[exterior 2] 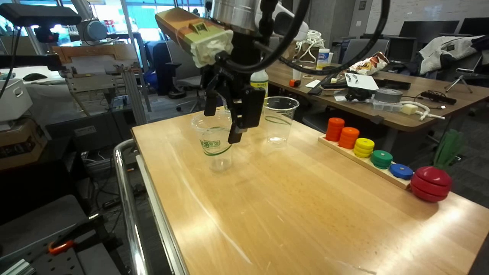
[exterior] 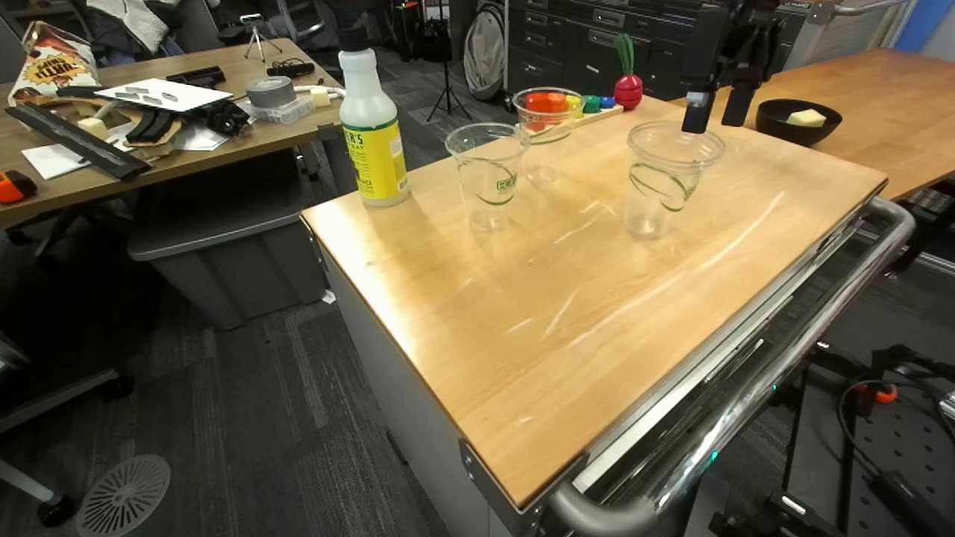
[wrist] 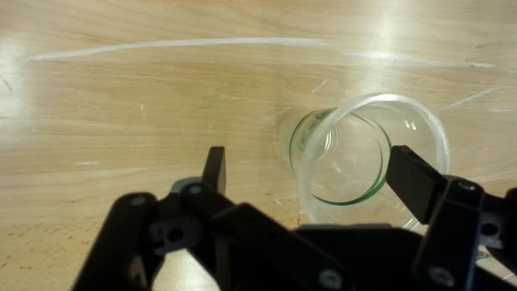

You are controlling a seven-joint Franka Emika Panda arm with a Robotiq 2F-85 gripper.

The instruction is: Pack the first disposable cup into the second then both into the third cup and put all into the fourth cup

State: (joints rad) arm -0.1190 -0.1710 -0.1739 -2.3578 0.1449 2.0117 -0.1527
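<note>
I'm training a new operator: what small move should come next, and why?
Probably lower the open hand slightly, bringing the wall of the clear disposable cup between the fingers before pinching: the wrist view shows one finger overlapping the cup's mouth and the other outside it, with nothing gripped.

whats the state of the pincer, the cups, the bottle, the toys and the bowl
pincer: open
bottle: upright
pincer-side cup: upright, not gripped; whether nested, can't tell
bottle-side cup: upright, looks empty
toy-side cup: upright, looks empty
stacking toy: discs lined up on it
toy radish: upright
bowl: upright, yellow piece inside
</note>
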